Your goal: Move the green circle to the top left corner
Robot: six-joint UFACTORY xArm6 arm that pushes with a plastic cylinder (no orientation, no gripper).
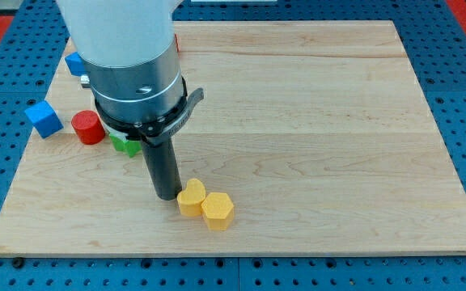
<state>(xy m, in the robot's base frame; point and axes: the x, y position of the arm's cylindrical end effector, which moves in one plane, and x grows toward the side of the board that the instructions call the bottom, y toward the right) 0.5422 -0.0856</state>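
Note:
A green block (125, 146) shows at the view's left, mostly hidden under the arm's body, so I cannot make out its shape. My tip (167, 197) rests on the board below and to the right of it, a short way off. The tip is right against the left side of a yellow heart-shaped block (190, 198). The board's top left corner is hidden behind the arm.
A yellow hexagon block (217, 211) touches the heart's lower right. A red cylinder (88, 128) and a blue cube (44, 118) sit left of the green block. Another blue block (74, 64) peeks out near the top left. The wooden board (314, 121) lies on a blue pegboard.

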